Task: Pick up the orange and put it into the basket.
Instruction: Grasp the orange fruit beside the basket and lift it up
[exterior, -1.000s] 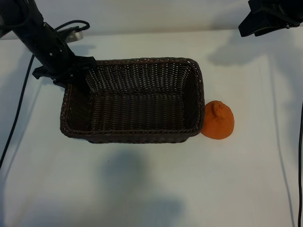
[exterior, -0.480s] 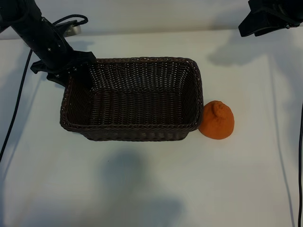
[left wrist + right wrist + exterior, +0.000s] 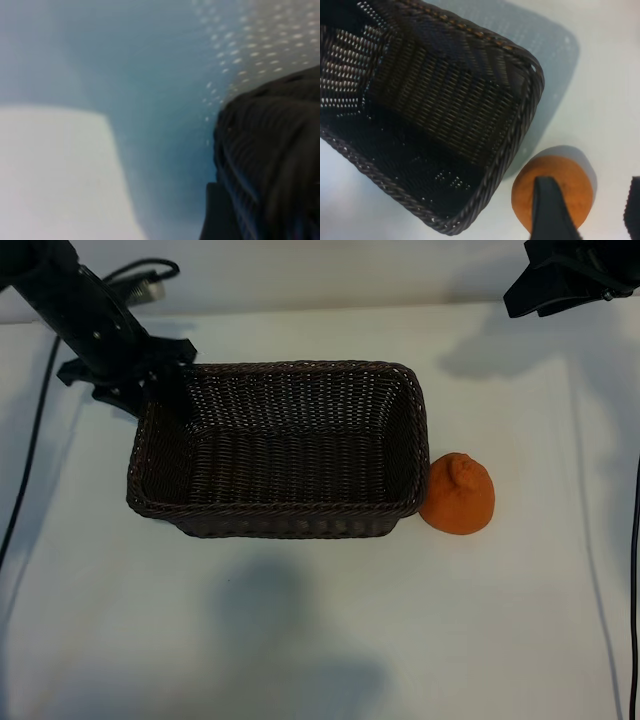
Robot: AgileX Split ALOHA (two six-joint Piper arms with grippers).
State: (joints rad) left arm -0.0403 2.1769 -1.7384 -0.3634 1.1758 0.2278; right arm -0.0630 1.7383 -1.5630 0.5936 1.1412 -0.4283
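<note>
The dark brown woven basket [image 3: 280, 525] stands in the middle of the white table. The orange [image 3: 458, 494] sits on the table, touching the basket's right end. My left gripper [image 3: 160, 388] hovers at the basket's far left corner, open. The left wrist view shows one dark finger [image 3: 214, 215] beside the basket wall [image 3: 270, 150]. My right gripper [image 3: 589, 182] is open, high above the orange [image 3: 555, 167], with nothing between its fingers. The basket's rim [image 3: 520, 125] lies beside it. In the exterior view both arms show, at the top left and top right.
A black cable [image 3: 28, 475] trails down the table's left side, and another [image 3: 632, 570] runs along the right edge. A cable loop [image 3: 140, 270] lies behind the left arm. Bare white table [image 3: 300, 640] stretches in front of the basket.
My left gripper let go of the basket's far left corner and drew back toward the far left. The basket settled flat. The orange and the right arm stayed put.
</note>
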